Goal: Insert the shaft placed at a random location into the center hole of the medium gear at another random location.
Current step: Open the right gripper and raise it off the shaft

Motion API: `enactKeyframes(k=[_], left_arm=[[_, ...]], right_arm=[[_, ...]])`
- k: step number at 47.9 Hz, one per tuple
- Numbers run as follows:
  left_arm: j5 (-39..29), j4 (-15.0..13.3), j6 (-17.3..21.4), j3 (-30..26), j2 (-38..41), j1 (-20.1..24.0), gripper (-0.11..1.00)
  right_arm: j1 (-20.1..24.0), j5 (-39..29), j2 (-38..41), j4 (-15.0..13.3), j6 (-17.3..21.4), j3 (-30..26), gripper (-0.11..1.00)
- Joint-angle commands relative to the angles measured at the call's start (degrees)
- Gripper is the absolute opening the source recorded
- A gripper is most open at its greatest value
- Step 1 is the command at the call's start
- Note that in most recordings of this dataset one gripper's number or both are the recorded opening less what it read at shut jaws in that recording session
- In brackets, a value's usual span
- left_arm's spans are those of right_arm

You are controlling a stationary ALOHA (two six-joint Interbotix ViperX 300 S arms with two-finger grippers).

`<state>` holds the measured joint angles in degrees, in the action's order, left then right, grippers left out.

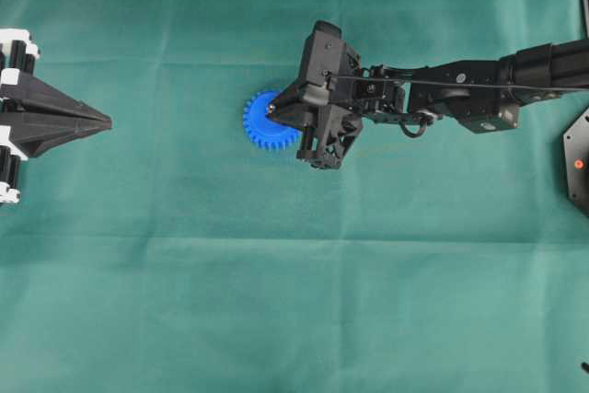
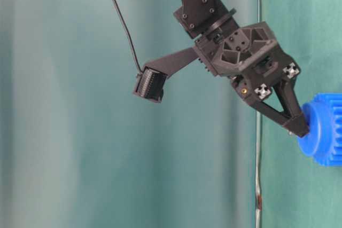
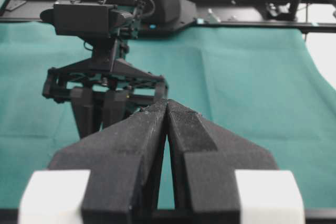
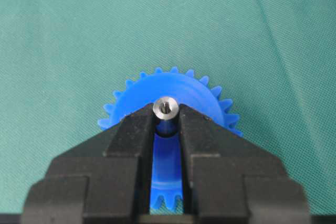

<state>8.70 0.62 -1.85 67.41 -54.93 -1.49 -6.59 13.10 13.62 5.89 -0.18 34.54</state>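
Black ridged fingers (image 4: 140, 129) of the right gripper (image 4: 165, 124) fill the bottom of the right wrist view, and between their tips stands the tiny silvery metal shaft (image 4: 165, 106), its shiny round end facing the camera. They sit right against the pin on both sides with a narrow slot below it – whether they press it or have just let go, I cannot tell. Directly under the pin lies the bright blue plastic medium gear (image 4: 191, 95), a flat toothed wheel; the pin stands over its middle, so the center hole itself is hidden.

Green woven cloth (image 1: 276, 301) covers the table in every view, with soft creases running across it. At the far edge, in the left wrist view, a dark metal frame (image 3: 247, 22) with struts borders the cloth, and bright blank space lies beyond it.

From overhead the right arm (image 1: 460, 89) reaches in from the right edge, its tips over the wheel near the middle of the table. From table level those tips touch the raised hub at the wheel's face.

Well apart, at the left edge, the left gripper (image 1: 103, 121) rests pointed toward the gear – its two fingers (image 3: 142, 129) are pressed together, holding nothing.
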Motion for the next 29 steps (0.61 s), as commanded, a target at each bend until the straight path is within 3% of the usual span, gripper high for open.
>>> enactKeyframes(k=[1, 11, 29], left_arm=[[0.26, 0.18, -0.09, -1.14, 0.44, -0.09, 0.0], [0.26, 0.18, -0.09, -1.05, 0.44, -0.09, 0.0], [0.26, 0.18, -0.09, -1.05, 0.44, -0.18, 0.0]], right_arm=[[0.18, -0.44, -0.7, 0.53, 0.88, -1.05, 0.3], [0.35, -0.44, -0.7, 1.14, 0.88, -1.05, 0.85], [0.97, -0.26, -0.88, 1.14, 0.79, -1.32, 0.83]])
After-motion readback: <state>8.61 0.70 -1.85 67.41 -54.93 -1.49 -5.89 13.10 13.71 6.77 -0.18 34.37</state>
